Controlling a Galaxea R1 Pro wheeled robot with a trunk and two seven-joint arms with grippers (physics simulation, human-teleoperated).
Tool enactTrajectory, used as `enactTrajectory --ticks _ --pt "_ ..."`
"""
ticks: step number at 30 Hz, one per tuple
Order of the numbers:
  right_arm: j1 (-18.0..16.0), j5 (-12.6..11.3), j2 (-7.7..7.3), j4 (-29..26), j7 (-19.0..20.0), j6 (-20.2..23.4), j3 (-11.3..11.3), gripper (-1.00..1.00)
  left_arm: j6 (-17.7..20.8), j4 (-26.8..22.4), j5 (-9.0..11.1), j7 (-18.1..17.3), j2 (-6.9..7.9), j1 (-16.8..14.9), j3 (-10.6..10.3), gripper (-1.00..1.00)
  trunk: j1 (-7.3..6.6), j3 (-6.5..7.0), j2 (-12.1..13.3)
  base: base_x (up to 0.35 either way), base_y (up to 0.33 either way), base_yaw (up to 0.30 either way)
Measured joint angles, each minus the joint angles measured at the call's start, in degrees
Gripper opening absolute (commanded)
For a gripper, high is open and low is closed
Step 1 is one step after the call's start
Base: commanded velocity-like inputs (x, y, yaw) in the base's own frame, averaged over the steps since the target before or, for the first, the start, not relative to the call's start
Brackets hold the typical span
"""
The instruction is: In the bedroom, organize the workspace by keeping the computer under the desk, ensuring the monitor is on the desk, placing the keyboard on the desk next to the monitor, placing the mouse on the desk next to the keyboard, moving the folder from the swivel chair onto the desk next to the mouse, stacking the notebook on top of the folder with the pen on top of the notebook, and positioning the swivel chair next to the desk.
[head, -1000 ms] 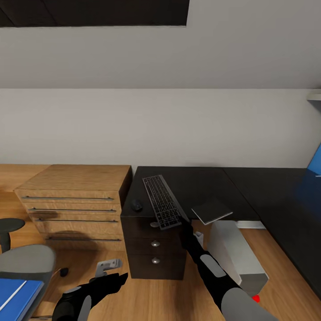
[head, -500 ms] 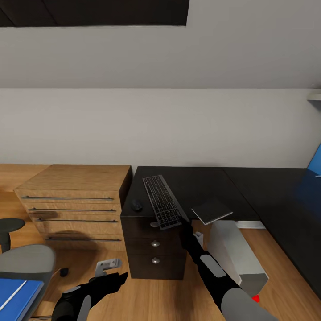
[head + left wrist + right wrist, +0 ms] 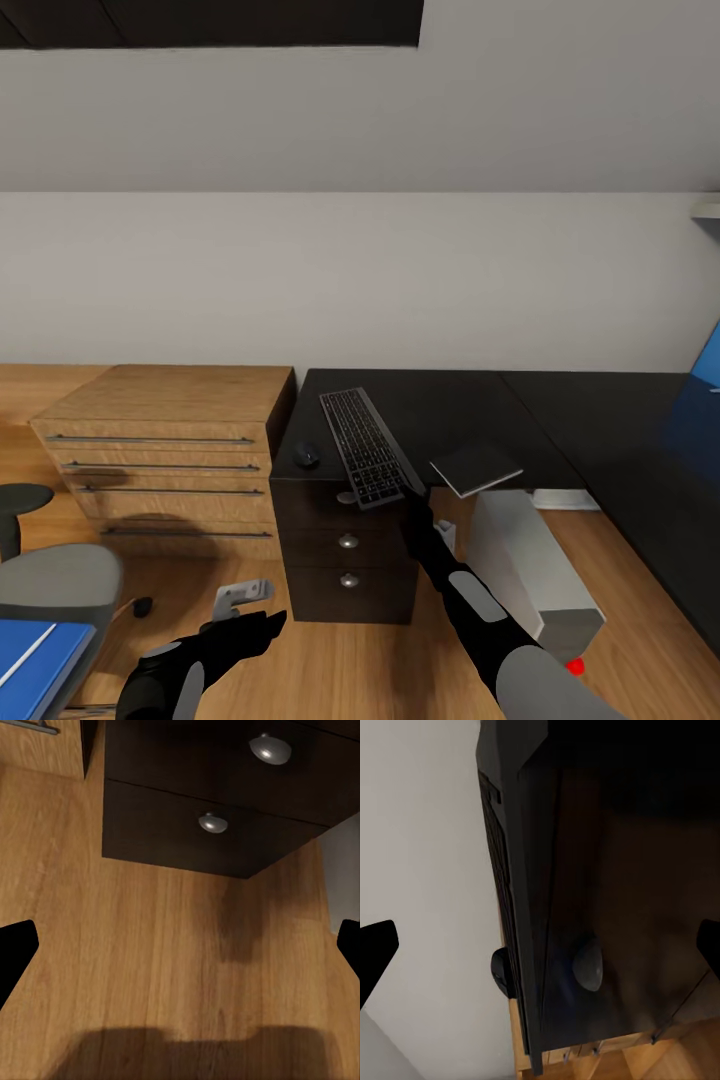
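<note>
Keyboard (image 3: 366,450) overhangs desk (image 3: 450,410) edge beside mouse (image 3: 307,455); right tool (image 3: 418,492) state unclear; left tool (image 3: 262,628) spread.

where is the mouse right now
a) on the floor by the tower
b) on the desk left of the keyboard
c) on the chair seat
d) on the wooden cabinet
b) In the head view the mouse sits on the black desk top, just left of the keyboard, near the desk's left edge.
</note>
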Motion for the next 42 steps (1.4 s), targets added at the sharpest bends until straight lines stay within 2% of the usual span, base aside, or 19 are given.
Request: enactTrajectory --ticks 41,42 --pt "0.0 0.2 0.06 -0.1 0.1 0.0 0.1 1.00 -0.1 0.7 -0.1 0.1 0.18 0.0 0.4 1.00 0.00 0.00 0.0 0.056 0.044 0.000" --pt "0.0 0.2 0.06 -0.1 0.1 0.0 0.1 -1.00 -0.1 0.7 -0.1 0.1 0.18 0.0 0.4 1.00 0.00 0.00 0.0 0.002 0.002 0.000"
